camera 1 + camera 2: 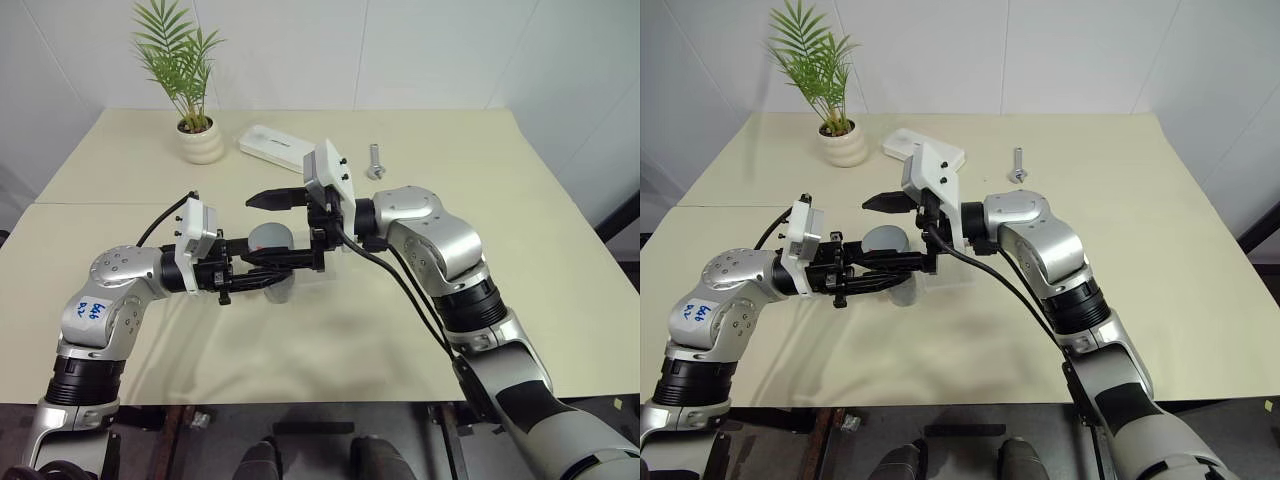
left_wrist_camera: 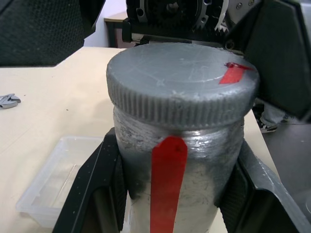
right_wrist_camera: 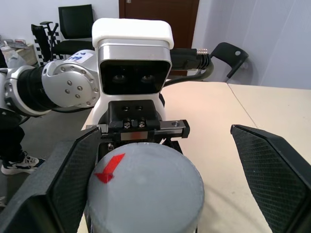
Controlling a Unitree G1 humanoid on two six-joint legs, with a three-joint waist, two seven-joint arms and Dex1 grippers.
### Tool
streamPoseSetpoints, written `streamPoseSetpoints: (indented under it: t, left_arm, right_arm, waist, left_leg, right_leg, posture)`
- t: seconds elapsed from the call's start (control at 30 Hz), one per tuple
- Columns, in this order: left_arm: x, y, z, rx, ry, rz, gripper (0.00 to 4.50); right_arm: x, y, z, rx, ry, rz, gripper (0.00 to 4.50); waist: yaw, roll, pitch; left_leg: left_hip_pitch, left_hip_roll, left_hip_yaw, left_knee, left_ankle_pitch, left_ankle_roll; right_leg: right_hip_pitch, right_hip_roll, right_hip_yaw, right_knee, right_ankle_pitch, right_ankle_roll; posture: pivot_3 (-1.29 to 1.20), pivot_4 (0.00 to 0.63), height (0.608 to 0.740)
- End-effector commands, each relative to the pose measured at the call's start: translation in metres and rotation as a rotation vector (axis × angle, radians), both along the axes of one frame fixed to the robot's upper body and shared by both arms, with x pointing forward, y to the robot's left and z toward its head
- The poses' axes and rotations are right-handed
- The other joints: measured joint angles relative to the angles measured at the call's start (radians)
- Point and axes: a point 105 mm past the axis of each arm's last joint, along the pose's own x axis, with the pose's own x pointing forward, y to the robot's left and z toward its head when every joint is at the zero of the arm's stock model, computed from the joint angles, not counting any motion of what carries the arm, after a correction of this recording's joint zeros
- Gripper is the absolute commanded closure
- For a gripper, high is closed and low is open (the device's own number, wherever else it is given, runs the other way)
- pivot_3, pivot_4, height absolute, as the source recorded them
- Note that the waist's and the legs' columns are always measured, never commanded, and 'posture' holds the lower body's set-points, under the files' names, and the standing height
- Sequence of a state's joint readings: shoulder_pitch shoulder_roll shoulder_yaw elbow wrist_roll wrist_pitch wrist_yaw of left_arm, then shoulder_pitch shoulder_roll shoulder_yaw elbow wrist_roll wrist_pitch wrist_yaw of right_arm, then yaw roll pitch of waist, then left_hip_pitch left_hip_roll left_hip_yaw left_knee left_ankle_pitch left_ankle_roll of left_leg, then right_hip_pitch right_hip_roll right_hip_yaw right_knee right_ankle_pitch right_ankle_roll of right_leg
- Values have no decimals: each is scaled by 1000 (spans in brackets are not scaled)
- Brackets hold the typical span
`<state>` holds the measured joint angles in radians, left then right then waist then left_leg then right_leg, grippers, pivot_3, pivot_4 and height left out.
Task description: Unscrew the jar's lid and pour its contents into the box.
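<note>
A pale cream table fills the scene, its top made of two slabs that meet along a seam on the robot's left side. It stands against a plain white wall. At the far left of the table a small palm grows in a white ribbed pot; just to the right of it lies a flat white oblong case, and further right, well apart, a silver wrench lies on the table.

Above the middle of the table the left tool points toward the robot's right and is clamped on the body of the jar, one black finger on each side, the red stripe facing the wrist camera. The jar is held upright in the air with the lid screwed on; a small red mark sits on the lid's top near its edge.

The right tool points toward the robot's left, its two fingers spread wide on either side of the lid, apart from it.

The box rests on the table just below and beside the jar. The wrist views show a wider room: a dark wooden door, a black chair, grey floor.
</note>
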<state>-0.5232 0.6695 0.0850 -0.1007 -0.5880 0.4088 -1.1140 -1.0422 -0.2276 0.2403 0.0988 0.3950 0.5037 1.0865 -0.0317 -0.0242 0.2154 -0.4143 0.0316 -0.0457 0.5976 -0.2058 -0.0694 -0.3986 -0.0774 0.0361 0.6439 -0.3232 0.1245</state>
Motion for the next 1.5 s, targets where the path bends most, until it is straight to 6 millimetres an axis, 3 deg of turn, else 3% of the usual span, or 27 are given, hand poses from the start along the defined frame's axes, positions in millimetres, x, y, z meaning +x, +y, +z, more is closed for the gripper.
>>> streamPoseSetpoints:
  t: [0.03,0.23,0.77,0.97,1.03,1.2,1.4,1.5]
  left_arm:
    - [-6,-3,11,-18,-46,-28,2514]
    - [-8,-1,11,-22,-46,-24,2514]
    - [-13,1,11,-48,-61,-42,2514]
    - [-12,5,11,-45,-56,-31,2514]
    - [-11,6,10,-43,-53,-26,2514]
    - [-8,5,10,-37,-45,-18,2514]
    - [-7,2,9,-37,-35,-21,2514]
    - [-7,2,8,-37,-30,-23,2514]
  right_arm:
    - [-1,0,6,24,-34,-11,22]
    - [10,-7,5,30,-28,-53,22]
    - [49,-80,6,46,46,-208,22]
    - [45,-94,8,50,75,-196,22]
    - [38,-92,11,60,84,-154,22]
    - [3,-62,22,88,86,13,22]
    - [-11,-26,15,54,69,19,22]
    - [-14,-17,13,41,74,19,22]
  waist:
    - [0,0,0]
    - [0,0,0]
    - [3,0,0]
    - [-6,0,0]
    - [-6,0,0]
    - [-7,0,0]
    - [-4,0,0]
    - [-1,0,0]
  left_leg:
    - [0,0,0,0,0,0]
    - [0,0,0,0,0,0]
    - [0,0,1,0,0,0]
    - [1,0,2,-1,0,0]
    - [1,0,2,-1,0,0]
    - [1,0,2,-1,0,0]
    - [2,0,2,0,0,0]
    - [1,0,2,-1,0,0]
  right_leg:
    - [0,0,0,0,0,0]
    - [0,0,0,0,0,0]
    - [0,0,0,-1,0,0]
    - [0,0,2,-1,0,0]
    - [0,0,2,-1,0,0]
    - [0,0,2,0,0,0]
    - [0,0,2,0,0,0]
    - [0,0,2,1,0,0]
  posture:
    - [0,150,740]
    - [0,150,740]
    - [0,150,740]
    - [0,150,740]
    - [0,150,740]
    - [0,150,740]
    - [0,150,740]
    - [0,150,740]
